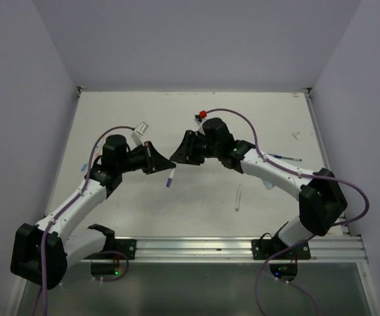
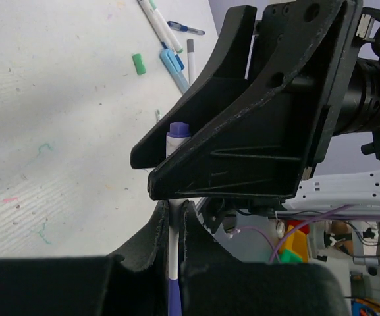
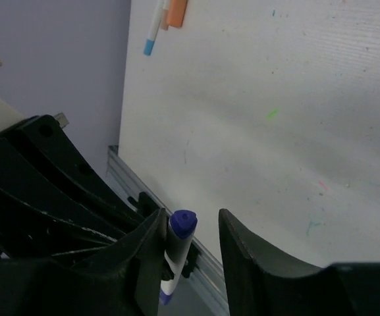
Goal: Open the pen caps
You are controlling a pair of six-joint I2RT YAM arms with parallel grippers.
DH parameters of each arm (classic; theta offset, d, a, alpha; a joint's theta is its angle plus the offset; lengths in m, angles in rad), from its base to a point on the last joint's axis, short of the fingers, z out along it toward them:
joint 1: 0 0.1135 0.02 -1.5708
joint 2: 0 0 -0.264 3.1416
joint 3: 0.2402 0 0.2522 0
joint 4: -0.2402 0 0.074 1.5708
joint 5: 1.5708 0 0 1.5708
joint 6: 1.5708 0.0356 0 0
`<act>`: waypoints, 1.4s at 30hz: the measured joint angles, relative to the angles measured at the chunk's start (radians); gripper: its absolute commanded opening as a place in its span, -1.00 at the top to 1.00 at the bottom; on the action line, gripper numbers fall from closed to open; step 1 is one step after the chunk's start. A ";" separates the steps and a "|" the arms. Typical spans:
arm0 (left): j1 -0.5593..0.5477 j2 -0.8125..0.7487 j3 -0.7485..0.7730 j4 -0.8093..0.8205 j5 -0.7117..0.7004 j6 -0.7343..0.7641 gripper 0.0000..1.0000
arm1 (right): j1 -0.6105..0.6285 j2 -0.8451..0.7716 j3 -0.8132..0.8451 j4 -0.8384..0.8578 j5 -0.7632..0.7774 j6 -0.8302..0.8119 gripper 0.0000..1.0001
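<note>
1. White flat table, scuffed with ink marks. It carries several loose pens and the pieces listed under item 6.
2. Right gripper, black, two-fingered. Its jaws are spread around the pen's upper end. In the right wrist view one finger lies against the end plug and the other stands clear of it, so you have no grip here yet.
3. Left gripper, black, two-fingered. It is pressed together on the pen's barrel and holds it off the table between the two arms.
4. Long thin white plastic pen. It runs up through the left fingers, with a purple end below the grip.
5. Stubby purple plastic end plug. It sits on the pen's top end, between the right fingers and above the left grip.
6. Loose items: a small green cap and a light blue cap lie on the far table, well apart from the grippers.
7. Step in hand, by judgement: seating the right fingers on the pen's upper end. Next, pinch that end squarely, then open your left gripper and regrip lower, at the purple cap. An off-axis pull could bend the pen or let it slip.
</note>
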 measured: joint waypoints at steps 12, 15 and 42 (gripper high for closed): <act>-0.004 0.010 -0.003 0.008 -0.028 0.018 -0.59 | -0.003 0.007 -0.092 0.170 -0.035 0.142 1.00; -0.005 -0.034 -0.014 -0.009 -0.072 0.036 -0.63 | -0.002 0.007 -0.134 0.180 -0.018 0.173 1.00; -0.064 -0.088 -0.200 0.021 -0.017 0.071 0.41 | -0.003 0.008 -0.165 0.198 0.034 0.243 1.00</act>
